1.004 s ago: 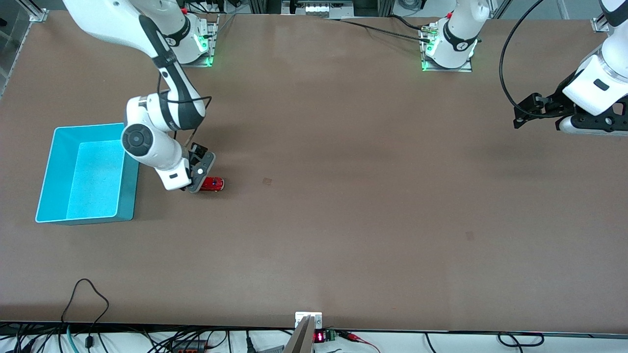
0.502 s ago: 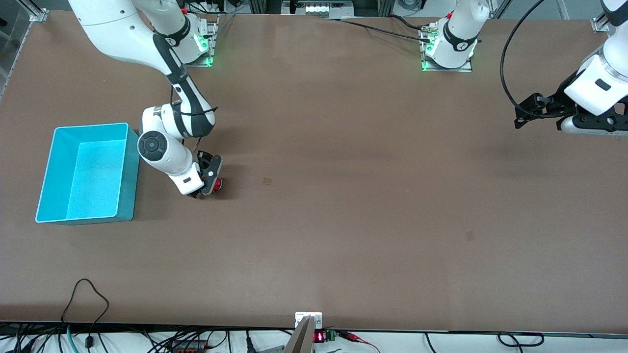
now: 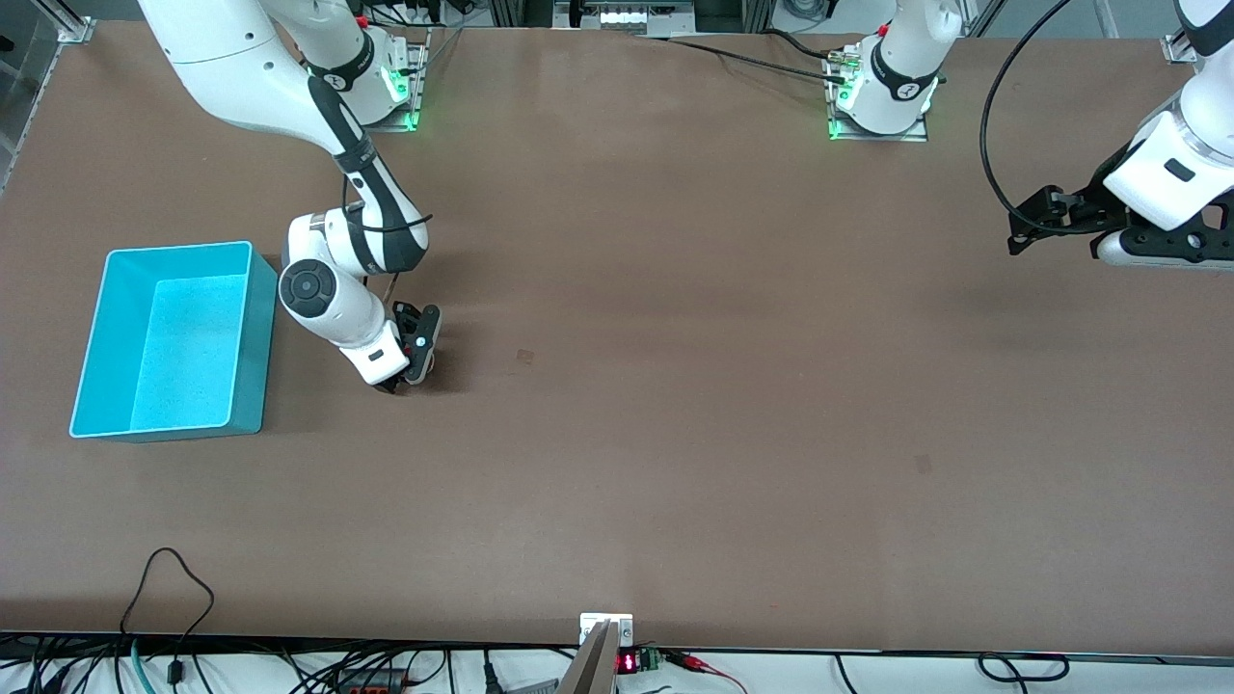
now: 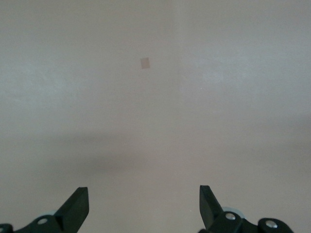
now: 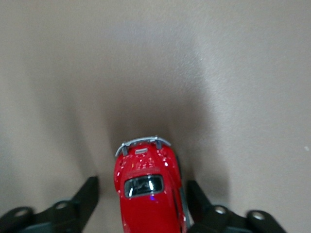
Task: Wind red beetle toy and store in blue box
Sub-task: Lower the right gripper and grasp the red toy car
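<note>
I'm looking down on the brown table (image 3: 675, 386), with the box (image 3: 246, 347) sitting toward the right arm's end, beside my right arm's wrist and apart from its fingers. The right gripper (image 5: 141, 196) is reaching down to the table just beside the box, and its fingers (image 5: 85, 199) are standing either side of the beetle (image 5: 148, 194) with a gap showing on only one flank, so they are straddling the toy, not clamping it. The beetle is sitting on the table between those fingers, its silvery bumper pointing away from the wrist. The left arm is waiting toward its own end of the table, its gripper (image 4: 143, 206) hanging over bare table with the fingers (image 4: 75, 208) spread wide, grasping nothing.
</note>
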`<move>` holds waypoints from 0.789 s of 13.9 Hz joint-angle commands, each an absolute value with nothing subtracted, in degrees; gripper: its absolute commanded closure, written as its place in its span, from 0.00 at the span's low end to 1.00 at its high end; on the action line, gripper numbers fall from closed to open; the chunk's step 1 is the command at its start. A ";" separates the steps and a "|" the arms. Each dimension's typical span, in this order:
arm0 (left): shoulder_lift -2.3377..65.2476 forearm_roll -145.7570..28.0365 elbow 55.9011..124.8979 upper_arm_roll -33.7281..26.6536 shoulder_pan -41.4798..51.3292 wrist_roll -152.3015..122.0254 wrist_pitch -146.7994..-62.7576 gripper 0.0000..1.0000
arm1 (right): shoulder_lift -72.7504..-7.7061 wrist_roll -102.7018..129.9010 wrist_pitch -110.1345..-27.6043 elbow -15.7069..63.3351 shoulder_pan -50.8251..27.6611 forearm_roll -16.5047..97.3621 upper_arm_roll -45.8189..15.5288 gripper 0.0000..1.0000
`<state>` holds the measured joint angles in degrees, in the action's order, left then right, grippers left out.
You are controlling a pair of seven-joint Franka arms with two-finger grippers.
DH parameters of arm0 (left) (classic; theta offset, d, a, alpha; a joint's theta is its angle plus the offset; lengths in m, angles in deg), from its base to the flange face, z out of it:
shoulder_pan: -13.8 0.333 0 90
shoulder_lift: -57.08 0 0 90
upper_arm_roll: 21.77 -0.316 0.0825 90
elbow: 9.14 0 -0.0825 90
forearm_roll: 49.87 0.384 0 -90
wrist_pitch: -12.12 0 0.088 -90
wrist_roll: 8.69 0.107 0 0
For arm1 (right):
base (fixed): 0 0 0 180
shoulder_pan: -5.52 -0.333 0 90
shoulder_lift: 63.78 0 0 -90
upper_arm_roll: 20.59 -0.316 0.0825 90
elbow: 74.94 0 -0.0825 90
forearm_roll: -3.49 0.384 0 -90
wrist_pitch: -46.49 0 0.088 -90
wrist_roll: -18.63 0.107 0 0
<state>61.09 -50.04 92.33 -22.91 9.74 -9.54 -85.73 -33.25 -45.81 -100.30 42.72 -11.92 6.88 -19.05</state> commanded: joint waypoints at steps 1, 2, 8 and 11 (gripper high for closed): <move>60.68 -50.22 91.15 -22.57 9.76 -9.13 -85.44 0.00 | -34.59 -47.20 -97.94 41.60 -11.45 7.19 -19.54 0.72; 60.51 -50.22 91.06 -22.57 9.76 -9.04 -85.52 0.00 | -35.38 -46.94 -95.83 40.73 -11.45 7.36 -19.54 0.74; 60.42 -50.31 91.06 -22.48 9.76 -9.74 -85.61 0.00 | -44.17 -44.84 -87.03 37.12 -5.14 7.80 -18.92 0.80; 60.33 -50.31 91.06 -22.39 9.67 -9.83 -85.61 0.00 | -44.71 -44.03 -82.56 32.65 2.85 7.80 -18.75 0.80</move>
